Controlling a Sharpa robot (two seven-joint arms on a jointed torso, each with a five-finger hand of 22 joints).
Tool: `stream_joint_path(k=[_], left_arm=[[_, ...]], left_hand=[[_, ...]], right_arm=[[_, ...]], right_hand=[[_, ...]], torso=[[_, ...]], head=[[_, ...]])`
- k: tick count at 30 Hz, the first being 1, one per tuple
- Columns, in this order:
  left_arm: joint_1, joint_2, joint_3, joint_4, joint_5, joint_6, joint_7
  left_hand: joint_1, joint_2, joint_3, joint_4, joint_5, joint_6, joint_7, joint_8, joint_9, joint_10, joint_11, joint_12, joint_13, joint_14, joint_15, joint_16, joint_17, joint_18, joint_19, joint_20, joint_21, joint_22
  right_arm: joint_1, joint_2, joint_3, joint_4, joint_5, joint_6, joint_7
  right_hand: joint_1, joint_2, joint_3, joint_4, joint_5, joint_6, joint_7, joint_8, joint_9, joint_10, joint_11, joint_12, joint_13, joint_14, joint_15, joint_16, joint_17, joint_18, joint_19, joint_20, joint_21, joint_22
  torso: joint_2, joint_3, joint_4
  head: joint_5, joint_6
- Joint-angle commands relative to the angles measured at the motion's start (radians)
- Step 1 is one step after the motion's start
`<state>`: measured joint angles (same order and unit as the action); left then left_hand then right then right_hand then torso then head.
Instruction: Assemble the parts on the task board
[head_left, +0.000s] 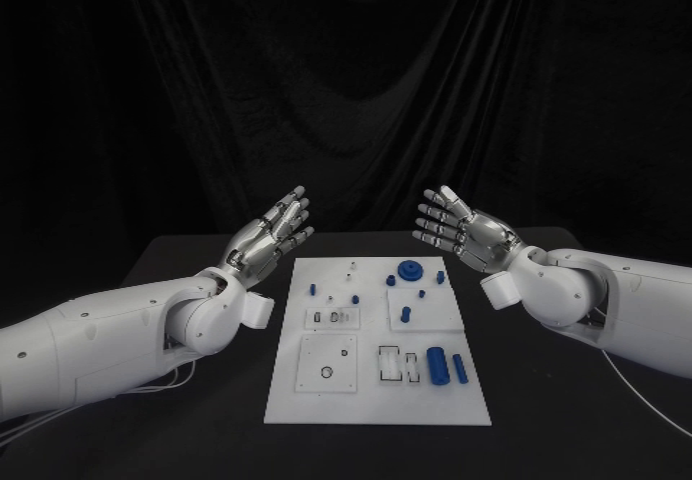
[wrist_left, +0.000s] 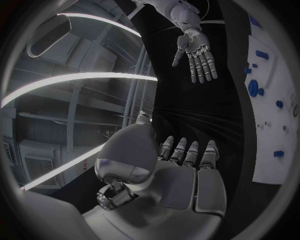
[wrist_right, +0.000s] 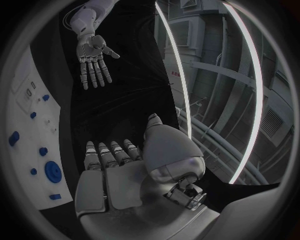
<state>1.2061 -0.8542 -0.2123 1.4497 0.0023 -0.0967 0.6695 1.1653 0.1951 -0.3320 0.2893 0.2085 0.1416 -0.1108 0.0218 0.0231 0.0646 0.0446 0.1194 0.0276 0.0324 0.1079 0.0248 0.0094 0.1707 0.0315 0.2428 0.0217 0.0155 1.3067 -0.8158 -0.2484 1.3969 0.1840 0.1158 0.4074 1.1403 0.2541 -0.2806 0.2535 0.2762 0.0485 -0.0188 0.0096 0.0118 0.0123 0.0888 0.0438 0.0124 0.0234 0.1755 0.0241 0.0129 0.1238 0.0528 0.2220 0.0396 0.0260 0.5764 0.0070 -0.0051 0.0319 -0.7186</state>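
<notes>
— Two hands are being held raised above the far end of the task board, and nothing is being touched by either. How is the left hand being carried?

— It is being held just off the board's far left corner, fingers spread and extended, nothing being gripped. The same is being shown in the right wrist view, where the left hand is being seen flat and empty.

— And the board?

— It is lying in the middle of the black table, with the blue parts being kept on it: a gear near the far end, two cylinders near the near right corner.

— The right hand?

— It is being held just off the board's far right corner, fingers likewise spread, nothing being held.
</notes>
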Motion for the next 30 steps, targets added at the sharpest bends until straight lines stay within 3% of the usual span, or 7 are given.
stream_joint_path(k=[1, 5, 12, 22, 23, 26, 30], left_arm=[[0.002, -0.04, 0.001, 0.029, -0.098, -0.079, 0.097], [0.003, -0.089, 0.001, 0.056, -0.139, -0.116, 0.111], [0.005, -0.133, 0.001, 0.099, -0.178, -0.151, 0.121], [0.023, -0.195, 0.001, 0.183, -0.257, -0.209, 0.136], [0.025, -0.201, 0.001, 0.191, -0.26, -0.211, 0.137], [0.028, -0.215, 0.001, 0.213, -0.263, -0.216, 0.138], [0.032, -0.228, 0.001, 0.234, -0.266, -0.218, 0.142]], left_hand=[[-0.004, -0.016, 0.001, 0.002, 0.01, 0.027, 0.015, 0.005, 0.003, 0.015, 0.015, 0.03, 0.003, 0.055, 0.034, 0.044, 0.016, 0.012, 0.06, 0.041, 0.04, 0.02], [0.007, -0.02, 0.007, 0.002, 0.023, 0.049, 0.021, 0.008, 0.005, 0.028, 0.022, 0.049, 0.006, 0.095, 0.043, 0.074, 0.022, 0.012, 0.117, 0.046, 0.076, 0.035], [0.028, -0.022, 0.015, 0.001, 0.049, 0.083, 0.038, 0.012, 0.009, 0.045, 0.033, 0.069, 0.008, 0.142, 0.057, 0.109, 0.028, 0.009, 0.153, 0.049, 0.096, 0.041], [0.063, -0.013, 0.021, 0.002, 0.127, 0.115, 0.058, 0.014, 0.011, 0.075, 0.054, 0.093, 0.011, 0.211, 0.078, 0.164, 0.036, 0.001, 0.201, 0.051, 0.122, 0.045], [0.069, -0.013, 0.022, 0.001, 0.137, 0.119, 0.06, 0.014, 0.012, 0.077, 0.055, 0.094, 0.011, 0.216, 0.08, 0.169, 0.036, -0.001, 0.205, 0.051, 0.124, 0.045], [0.077, -0.012, 0.024, 0.001, 0.148, 0.121, 0.063, 0.014, 0.012, 0.078, 0.058, 0.094, 0.011, 0.221, 0.085, 0.174, 0.037, -0.004, 0.21, 0.051, 0.126, 0.045], [0.083, -0.01, 0.025, 0.001, 0.157, 0.13, 0.067, 0.015, 0.013, 0.081, 0.061, 0.094, 0.011, 0.227, 0.09, 0.179, 0.037, -0.008, 0.216, 0.051, 0.129, 0.045]], right_arm=[[0.023, -0.014, 0.001, 0.011, -0.145, 0.002, -0.044], [0.068, -0.039, 0.001, 0.032, -0.27, -0.041, -0.102], [0.153, -0.064, 0.001, 0.055, -0.661, -0.107, -0.222], [0.223, -0.028, 0.001, 0.085, -1.365, -0.15, -0.45], [0.226, -0.023, 0.001, 0.088, -1.438, -0.159, -0.463], [0.23, -0.01, 0.001, 0.095, -1.602, -0.173, -0.492], [0.235, 0.014, 0.001, 0.09, -1.766, -0.177, -0.505]], right_hand=[[0.074, -0.01, 0.012, -0.034, 0.041, 0.027, 0.031, 0.009, 0.005, 0.016, 0.032, 0.04, 0.007, 0.081, 0.028, 0.054, 0.024, 0.02, 0.233, 0.051, 0.143, 0.074], [0.203, -0.033, 0.037, -0.124, 0.092, 0.142, 0.103, 0.039, 0.025, 0.147, 0.1, 0.199, 0.034, 0.594, 0.047, 0.288, 0.112, 0.024, 0.65, 0.064, 0.357, 0.161], [0.298, -0.049, 0.035, -0.18, 0.079, 0.409, 0.165, 0.085, 0.062, 0.38, 0.087, 0.356, 0.046, 0.904, -0.044, 0.337, 0.118, 0.061, 0.905, 0.012, 0.426, 0.174], [0.394, -0.1, 0.123, -0.268, -0.035, 0.744, 0.129, 0.114, 0.108, 0.684, 0.031, 0.334, 0.054, 1.262, -0.165, 0.553, 0.219, 0.059, 1.188, -0.113, 0.648, 0.309], [0.389, -0.109, 0.147, -0.273, -0.024, 0.763, 0.097, 0.108, 0.113, 0.744, 0.016, 0.328, 0.051, 1.301, -0.183, 0.622, 0.255, 0.059, 1.22, -0.132, 0.719, 0.357], [0.36, -0.141, 0.209, -0.273, -0.017, 0.803, 0.081, 0.087, 0.127, 0.811, 0.003, 0.272, 0.051, 1.329, -0.197, 0.774, 0.34, 0.009, 1.289, -0.149, 1.053, 0.777], [0.311, -0.197, 0.302, -0.267, -0.021, 0.812, 0.089, 0.056, 0.132, 0.858, -0.001, 0.21, 0.054, 1.373, -0.21, 0.981, 0.545, -0.038, 1.346, -0.147, 1.29, 1.107]], torso=[[0.018, -0.0005, 0.0027], [0.036, 0.0012, 0.0095], [0.074, 0.0007, 0.0365], [0.126, -0.0055, 0.0486], [0.128, -0.0055, 0.0492], [0.139, -0.0071, 0.0532], [0.148, -0.0088, 0.0562]], head=[[-0.01, -0.027], [-0.016, -0.046], [-0.033, -0.067], [-0.054, -0.064], [-0.055, -0.063], [-0.06, -0.062], [-0.059, -0.063]])
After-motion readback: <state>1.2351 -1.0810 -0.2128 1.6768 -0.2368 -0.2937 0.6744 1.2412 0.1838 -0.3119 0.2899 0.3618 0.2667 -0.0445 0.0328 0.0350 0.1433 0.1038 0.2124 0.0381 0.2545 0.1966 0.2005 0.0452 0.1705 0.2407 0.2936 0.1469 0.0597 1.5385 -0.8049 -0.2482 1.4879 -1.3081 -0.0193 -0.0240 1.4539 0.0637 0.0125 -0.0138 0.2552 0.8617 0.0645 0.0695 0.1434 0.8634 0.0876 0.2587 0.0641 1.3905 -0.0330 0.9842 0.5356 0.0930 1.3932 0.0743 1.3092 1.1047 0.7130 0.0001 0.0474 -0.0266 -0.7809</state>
